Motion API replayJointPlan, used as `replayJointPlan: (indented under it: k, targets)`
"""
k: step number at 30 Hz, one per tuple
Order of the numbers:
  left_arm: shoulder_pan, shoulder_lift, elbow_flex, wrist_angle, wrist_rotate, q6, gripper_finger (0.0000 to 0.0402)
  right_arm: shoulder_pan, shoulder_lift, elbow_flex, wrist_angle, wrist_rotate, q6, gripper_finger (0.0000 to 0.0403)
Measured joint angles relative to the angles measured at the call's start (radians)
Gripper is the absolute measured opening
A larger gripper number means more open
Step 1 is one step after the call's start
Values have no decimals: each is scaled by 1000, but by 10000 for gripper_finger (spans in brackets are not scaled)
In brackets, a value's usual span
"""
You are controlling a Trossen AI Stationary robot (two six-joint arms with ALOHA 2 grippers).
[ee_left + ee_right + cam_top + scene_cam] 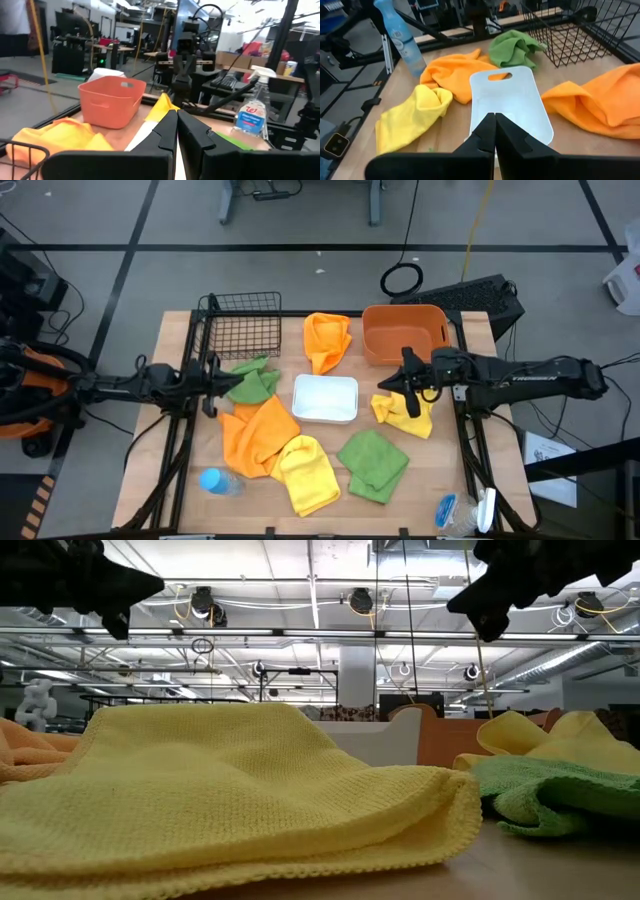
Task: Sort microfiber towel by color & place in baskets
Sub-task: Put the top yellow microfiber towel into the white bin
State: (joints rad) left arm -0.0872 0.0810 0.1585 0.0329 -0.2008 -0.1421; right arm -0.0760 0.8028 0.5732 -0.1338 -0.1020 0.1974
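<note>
A: What lies at the near edge of the table?
B: A blue bottle [218, 481] standing upright at the left corner, a yellow towel [307, 472] beside it, then a green towel [373, 464], and a spray bottle [484, 511] at the right corner.

A: And farther in?
B: A big orange towel [258, 434] lies left of the white tray [325, 398]. The tray sits mid-table and holds nothing. To its right a second yellow towel [404, 414] lies under the right gripper [406, 383], whose fingers are pressed together with nothing between them.

A: The left side?
B: The left gripper [213, 385] hangs over the table's left edge, fingers together and holding nothing, just beside a second green towel [253, 382].

A: The back of the table?
B: The wire basket [244, 326] stands at the back left, no cloth in it. The orange tub [404, 334] stands at the back right, and its inside shows bare. Between them a second orange towel [328, 340] lies on the wood, touching neither
</note>
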Motion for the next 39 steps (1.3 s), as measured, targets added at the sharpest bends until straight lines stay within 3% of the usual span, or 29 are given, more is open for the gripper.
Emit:
replayJointPlan:
  k: [18,26,39]
  targets:
    - [0,433,353,-55,9,39,18,0,122,0,-14,2,6,0]
    - [0,608,544,-213,2,22,18,0,136,0,-62,-1,45,0]
    - [0,812,600,-221,-21,232,18,0,136,0,-129,-2,61,0]
